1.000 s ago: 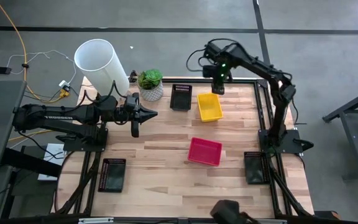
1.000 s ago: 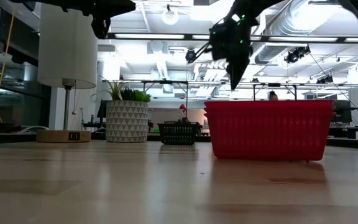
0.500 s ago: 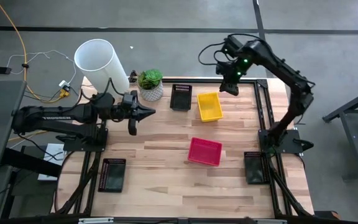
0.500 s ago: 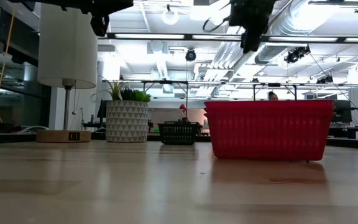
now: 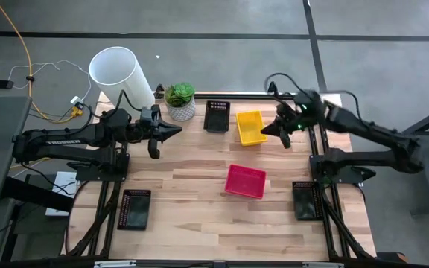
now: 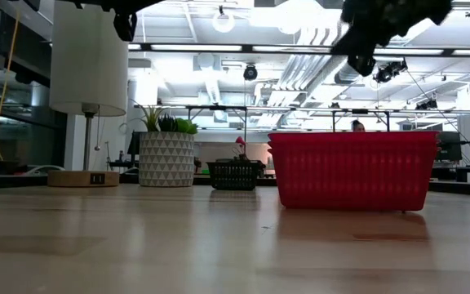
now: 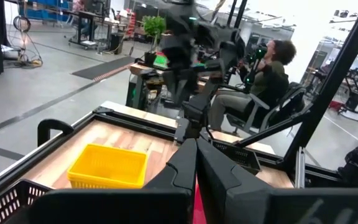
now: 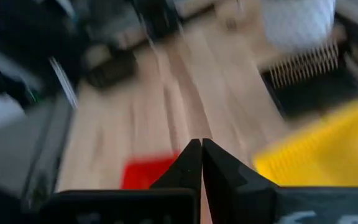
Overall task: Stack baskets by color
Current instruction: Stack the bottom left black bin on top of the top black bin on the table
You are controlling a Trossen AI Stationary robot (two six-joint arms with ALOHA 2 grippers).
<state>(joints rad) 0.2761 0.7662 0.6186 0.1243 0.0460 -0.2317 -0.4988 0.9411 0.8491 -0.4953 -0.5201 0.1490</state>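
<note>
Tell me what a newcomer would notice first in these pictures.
Two bright baskets stand out on the wooden table: the yellow basket at the far edge beside a black basket, and the red basket near the middle. The right gripper, shut and empty, hangs just beside the yellow one; the left gripper, also shut, hovers near the potted plant.

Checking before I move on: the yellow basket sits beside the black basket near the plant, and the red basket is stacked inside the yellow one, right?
No. The red basket sits alone, apart from the yellow basket, which does sit beside the black basket near the plant. The high view shows it.
</note>
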